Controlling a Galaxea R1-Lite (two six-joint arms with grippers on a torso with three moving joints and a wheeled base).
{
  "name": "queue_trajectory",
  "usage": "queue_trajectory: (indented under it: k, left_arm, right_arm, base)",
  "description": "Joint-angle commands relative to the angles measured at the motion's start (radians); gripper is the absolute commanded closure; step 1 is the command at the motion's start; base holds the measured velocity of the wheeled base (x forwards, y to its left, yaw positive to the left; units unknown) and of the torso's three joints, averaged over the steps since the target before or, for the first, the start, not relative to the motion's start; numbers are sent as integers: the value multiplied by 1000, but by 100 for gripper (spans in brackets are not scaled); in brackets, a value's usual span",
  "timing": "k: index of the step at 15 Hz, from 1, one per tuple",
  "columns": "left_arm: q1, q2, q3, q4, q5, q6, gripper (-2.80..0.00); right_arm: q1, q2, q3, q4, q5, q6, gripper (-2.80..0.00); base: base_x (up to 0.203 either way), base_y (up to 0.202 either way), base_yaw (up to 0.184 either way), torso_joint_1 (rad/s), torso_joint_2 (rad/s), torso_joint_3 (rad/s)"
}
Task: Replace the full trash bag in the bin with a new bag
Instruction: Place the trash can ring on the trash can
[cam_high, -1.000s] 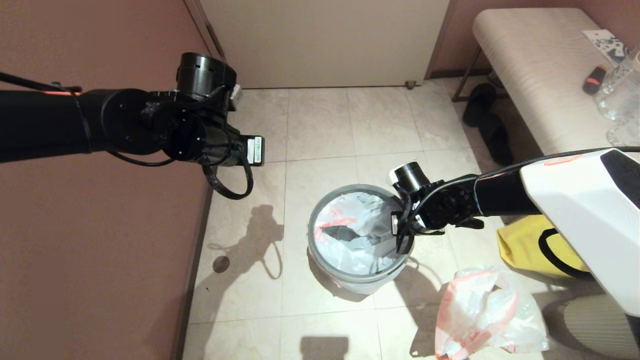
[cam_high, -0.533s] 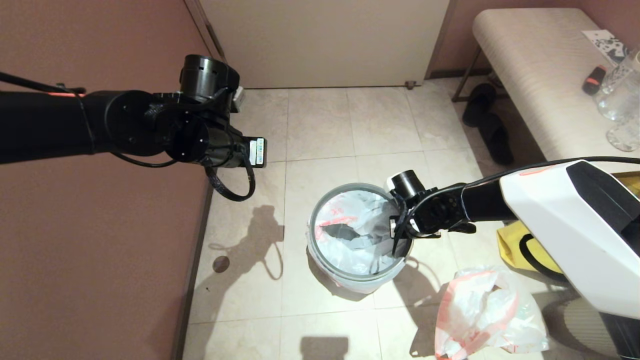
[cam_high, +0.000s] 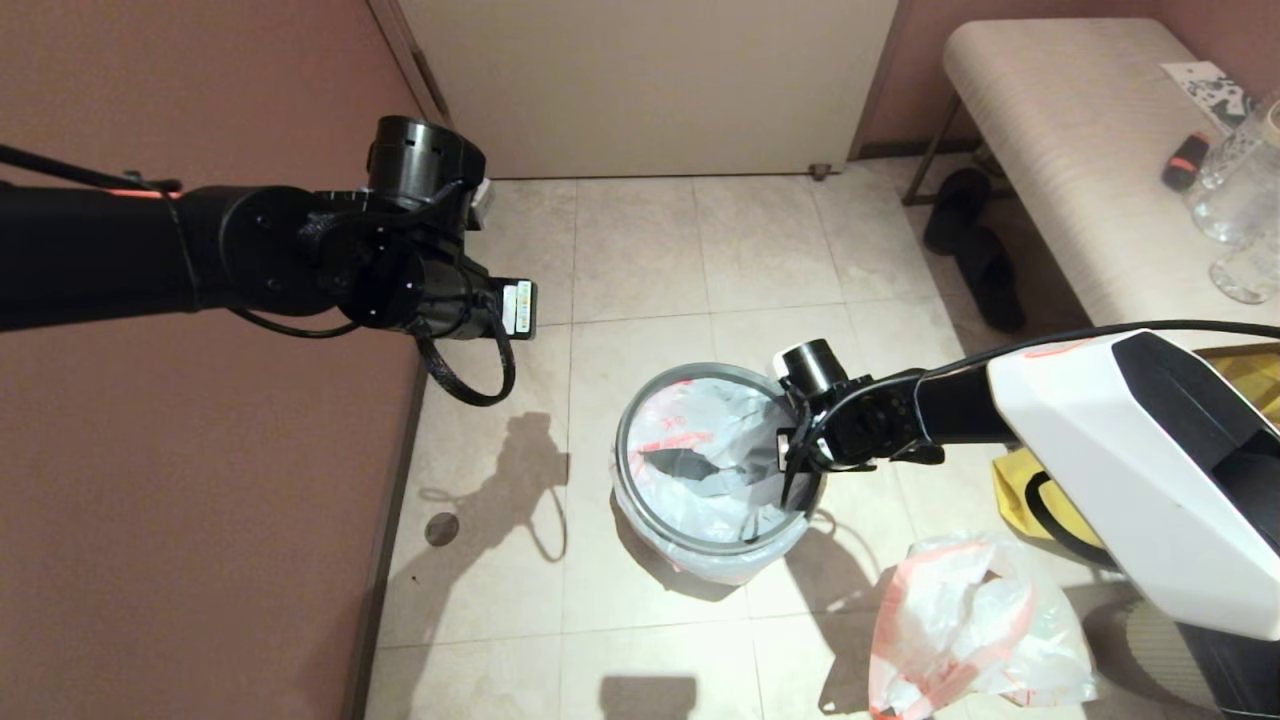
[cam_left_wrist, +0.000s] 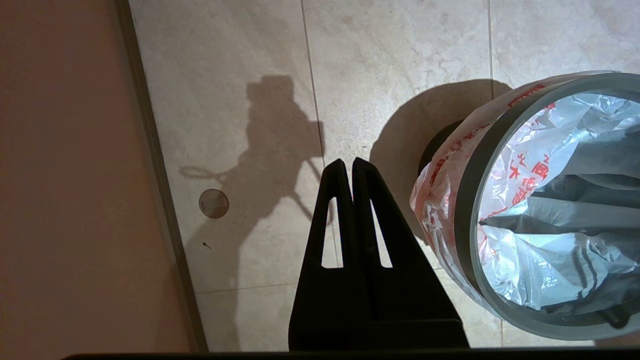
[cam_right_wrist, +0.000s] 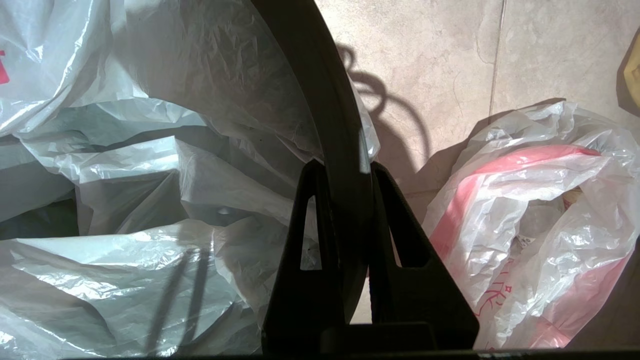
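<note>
The right claw (cam_high: 797, 468) pinches the grey hoop rim (cam_high: 640, 420) of the bin (cam_high: 700, 560), at the side nearest the lumpy full trash bag (cam_high: 975, 625), which lies on the floor just past it. The new bag (cam_high: 700, 460) sits inside the bin, its hem folded over the edge. To do this well, I think the claw should press the hoop down evenly and not tear the plastic.

The left claw (cam_left_wrist: 352, 167) hangs beside the bin, pressed together, holding nothing.

Only the right wrist view shows one finger (cam_right_wrist: 307, 220) inside the hoop and one outside.
</note>
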Motion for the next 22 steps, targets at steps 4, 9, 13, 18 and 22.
queue_trajectory:
  k: [4,9,13,18,22]
  left_arm:
    - [-1,-1,0,1,5,-1,0]
    - [-1,-4,2,3,5,-1,0]
    - [-6,-6,2,3,5,-1,0]
    - [-6,1,0,1,5,-1,0]
    - [-6,10,-1,1,6,1,0]
  right_arm:
    - [5,-54,28,19,-4,5,0]
    - [13,-101,80,22,-23,7,0]
    - [11,-91,90,15,-40,8,0]
    - [7,-22,69,-15,-35,5,0]
    - [7,1,33,-20,-31,7,0]
  base:
    - [0,0,0,0,0,0]
    - [0,0,0,0,0,0]
    - [0,0,0,0,0,0]
    - [0,0,0,0,0,0]
    - [0,0,0,0,0,0]
